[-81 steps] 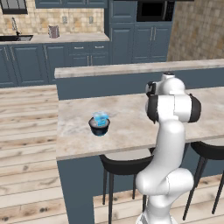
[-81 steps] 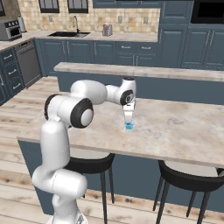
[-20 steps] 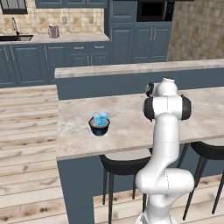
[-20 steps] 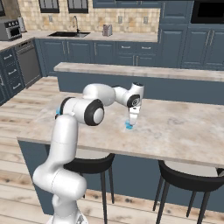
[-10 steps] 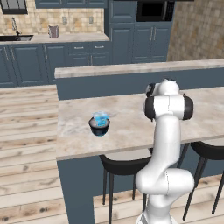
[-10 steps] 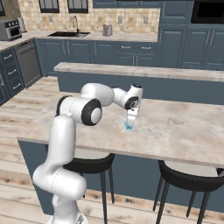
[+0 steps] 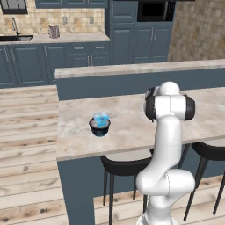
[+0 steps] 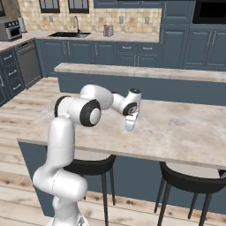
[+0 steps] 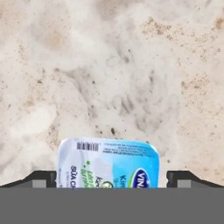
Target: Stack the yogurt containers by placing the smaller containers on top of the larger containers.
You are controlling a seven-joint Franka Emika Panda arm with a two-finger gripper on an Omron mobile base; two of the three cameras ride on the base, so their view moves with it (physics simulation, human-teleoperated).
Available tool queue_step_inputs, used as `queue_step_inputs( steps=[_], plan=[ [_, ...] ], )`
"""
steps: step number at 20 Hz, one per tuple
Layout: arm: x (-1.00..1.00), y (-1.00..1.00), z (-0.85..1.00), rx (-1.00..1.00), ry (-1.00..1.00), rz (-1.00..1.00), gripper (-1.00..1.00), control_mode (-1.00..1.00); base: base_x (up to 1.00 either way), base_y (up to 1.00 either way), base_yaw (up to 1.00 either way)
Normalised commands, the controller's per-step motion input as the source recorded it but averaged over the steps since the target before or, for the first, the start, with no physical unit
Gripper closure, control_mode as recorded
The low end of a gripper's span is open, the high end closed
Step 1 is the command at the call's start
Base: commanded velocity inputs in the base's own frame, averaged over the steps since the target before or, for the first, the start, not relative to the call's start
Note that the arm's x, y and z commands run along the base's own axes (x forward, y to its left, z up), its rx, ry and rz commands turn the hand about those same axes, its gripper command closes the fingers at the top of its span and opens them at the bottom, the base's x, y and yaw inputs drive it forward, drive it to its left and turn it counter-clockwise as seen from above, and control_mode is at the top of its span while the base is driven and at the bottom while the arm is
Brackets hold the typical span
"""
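On the island counter (image 7: pixel 127 127) stands the dark round tub (image 7: pixel 99 128), with one light-blue translucent cup (image 7: pixel 100 118) sitting on top of it. A second small light-blue cup (image 8: pixel 129 127) stands alone on the counter further right. My gripper (image 8: pixel 130 122) points down right over this cup. In the hand view the cup's blue-and-white printed lid (image 9: pixel 107 162) lies between the two dark fingertips (image 9: pixel 43 178), which stand wide on either side of it without touching. The gripper (image 9: pixel 112 178) is open and holds nothing.
A raised stone ledge (image 8: pixel 145 70) runs along the far side of the island. Black bar stools (image 8: pixel 194 181) stand under the near edge. Kitchen cabinets and a sink (image 8: pixel 70 34) line the back wall.
The arm has folded in a little and the hand has come lower over the lone small cup. The jaws have stayed open; the tub and its cup have not moved.
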Motion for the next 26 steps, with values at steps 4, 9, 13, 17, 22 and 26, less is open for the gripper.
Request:
queue_step_inputs(
  steps=[4,9,13,17,22,26],
  plan=[
    [0.18,0.0,-0.1,-0.05,0.0,0.0,-1.0,-1.0,0.0,0.0,0.0],
    [0.19,-0.02,-0.03,-0.02,0.0,0.0,-1.0,-1.0,0.0,0.0,0.0],
    [0.11,-0.03,-0.01,0.0,0.0,0.0,-1.0,-1.0,0.0,0.0,0.0],
    [0.06,-0.06,-0.06,0.0,0.0,0.0,-1.0,-1.0,0.0,0.0,0.0],
    [0.01,-0.07,-0.12,0.0,0.0,0.0,-1.0,-1.0,0.0,0.0,0.0],
    [-0.03,-0.02,-0.15,0.0,0.0,0.0,1.0,-1.0,0.0,0.0,0.0]
  ],
)
